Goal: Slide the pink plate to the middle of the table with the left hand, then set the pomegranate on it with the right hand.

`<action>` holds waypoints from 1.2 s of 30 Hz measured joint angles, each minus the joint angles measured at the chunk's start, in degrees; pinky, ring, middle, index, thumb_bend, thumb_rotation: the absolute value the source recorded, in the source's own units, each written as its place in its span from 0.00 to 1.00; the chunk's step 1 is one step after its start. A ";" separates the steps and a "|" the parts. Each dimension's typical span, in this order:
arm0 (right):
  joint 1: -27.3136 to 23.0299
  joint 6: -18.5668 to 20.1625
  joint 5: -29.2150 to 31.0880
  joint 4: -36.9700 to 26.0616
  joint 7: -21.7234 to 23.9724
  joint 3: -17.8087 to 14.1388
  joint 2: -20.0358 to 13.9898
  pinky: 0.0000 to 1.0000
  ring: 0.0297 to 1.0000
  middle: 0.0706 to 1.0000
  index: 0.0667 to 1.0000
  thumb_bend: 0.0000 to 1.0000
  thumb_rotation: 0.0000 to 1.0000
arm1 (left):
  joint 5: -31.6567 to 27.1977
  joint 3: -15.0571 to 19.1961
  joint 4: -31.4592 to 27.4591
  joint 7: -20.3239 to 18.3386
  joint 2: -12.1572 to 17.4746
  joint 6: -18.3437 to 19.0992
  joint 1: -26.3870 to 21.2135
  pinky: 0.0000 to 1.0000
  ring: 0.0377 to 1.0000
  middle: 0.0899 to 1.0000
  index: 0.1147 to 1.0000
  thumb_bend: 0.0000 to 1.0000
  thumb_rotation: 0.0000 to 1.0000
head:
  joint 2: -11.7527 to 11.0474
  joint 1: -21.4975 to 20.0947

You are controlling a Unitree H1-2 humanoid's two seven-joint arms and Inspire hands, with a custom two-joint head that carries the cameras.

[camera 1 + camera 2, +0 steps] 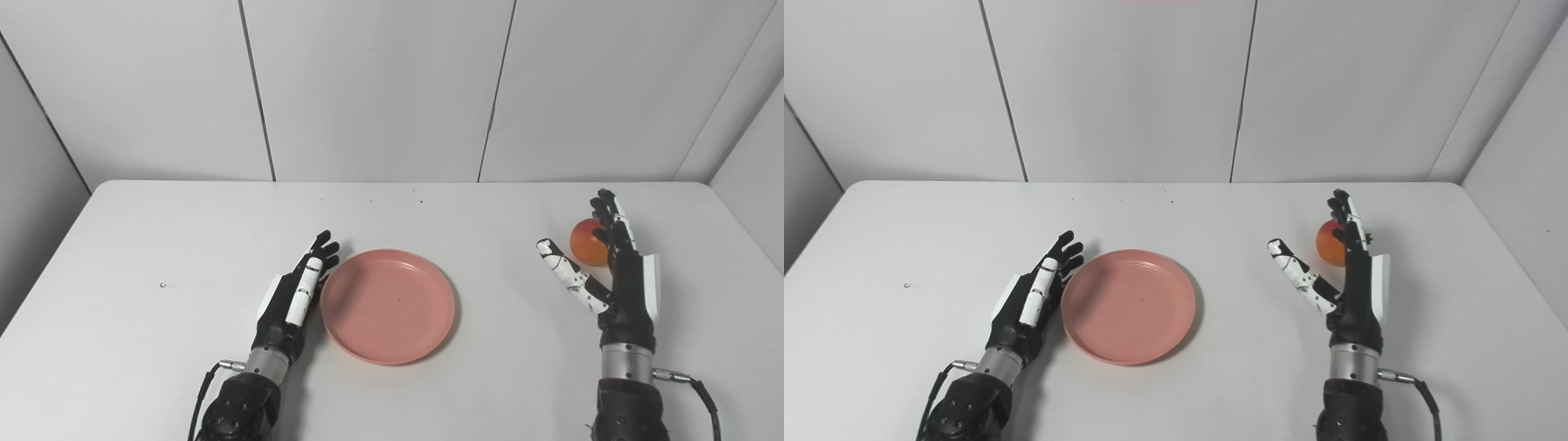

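Left hand point(293, 294) rests on its edge with fingers straight and together, its side against the plate point(388, 305) just to its right. Right hand point(615, 275) stands spread and empty, the pomegranate point(586, 241) just beyond its fingers.

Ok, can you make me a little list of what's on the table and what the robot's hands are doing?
plate: pink plate, empty, near the middle of the table
fruit: pomegranate, on the table at the right, not on the plate
left hand: left hand, open, flat against the plate's left rim
right hand: right hand, open, fingers spread, beside the fruit, not holding it
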 measured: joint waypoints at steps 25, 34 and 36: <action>-4.20 4.48 -1.18 0.69 -1.80 -6.21 -5.33 0.90 0.92 0.89 0.90 0.66 0.47 | -0.21 0.70 4.88 0.09 -0.18 -9.85 -0.07 0.89 0.90 0.90 0.90 0.44 1.00 | -0.26 -0.79; -4.98 6.74 -1.41 1.73 -1.99 -6.60 -6.98 0.88 0.91 0.88 0.89 0.65 0.45 | -0.46 0.89 5.97 0.10 -0.18 -13.79 -0.49 0.87 0.89 0.89 0.89 0.46 1.00 | -0.35 -0.88; -5.08 6.95 -1.40 2.36 -2.05 -6.60 -6.97 0.88 0.91 0.89 0.88 0.65 0.45 | -0.85 1.07 6.18 0.10 -0.25 -14.71 -0.59 0.88 0.90 0.90 0.89 0.47 1.00 | -0.35 -0.88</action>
